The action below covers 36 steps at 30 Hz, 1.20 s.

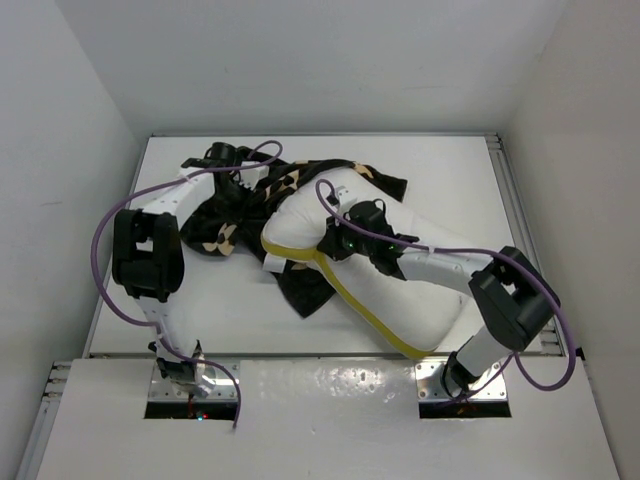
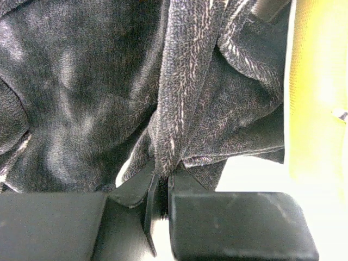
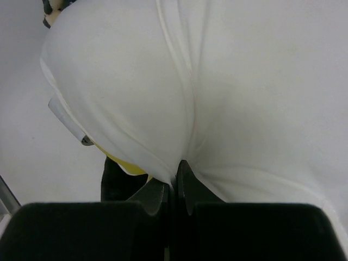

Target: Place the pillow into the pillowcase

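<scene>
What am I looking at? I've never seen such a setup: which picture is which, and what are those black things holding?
Two robot arms stand at the near edge of a white table. The overhead picture looks down from behind them. The other two come from a camera on each wrist, so the black blocks at the bottom belong to that arm. A white pillow with yellow piping lies on the table, its far end among the folds of a black patterned pillowcase. The left fingers are shut on a fold of the pillowcase; the right fingers pinch the pillow's white cover.
</scene>
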### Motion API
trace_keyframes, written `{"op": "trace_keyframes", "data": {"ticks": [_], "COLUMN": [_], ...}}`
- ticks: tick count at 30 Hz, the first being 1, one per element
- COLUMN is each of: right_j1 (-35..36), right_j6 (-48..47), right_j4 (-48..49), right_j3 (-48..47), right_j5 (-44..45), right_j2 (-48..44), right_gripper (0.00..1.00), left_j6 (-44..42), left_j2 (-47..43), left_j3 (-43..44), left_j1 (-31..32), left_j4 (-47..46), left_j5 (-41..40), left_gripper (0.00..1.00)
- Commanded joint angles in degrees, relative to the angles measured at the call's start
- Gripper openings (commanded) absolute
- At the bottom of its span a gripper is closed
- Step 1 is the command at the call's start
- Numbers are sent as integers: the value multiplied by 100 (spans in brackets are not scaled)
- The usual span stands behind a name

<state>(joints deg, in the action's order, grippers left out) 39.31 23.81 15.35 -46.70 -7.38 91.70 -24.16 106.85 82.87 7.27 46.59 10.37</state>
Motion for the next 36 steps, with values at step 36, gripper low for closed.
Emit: {"op": "trace_keyframes", "data": {"ticks": [36], "right_j1": [-511], "right_j6": [1037], "right_j4": [1408], "right_j3": [-340], "right_j5": [-773], "right_j2": [647], "right_gripper": [0], "left_j6": [-168], "left_j2": [-357], "left_j3": [45], "left_j1": [-648], "left_j4": [-62], "left_j5": [132], "left_gripper": [0]}}
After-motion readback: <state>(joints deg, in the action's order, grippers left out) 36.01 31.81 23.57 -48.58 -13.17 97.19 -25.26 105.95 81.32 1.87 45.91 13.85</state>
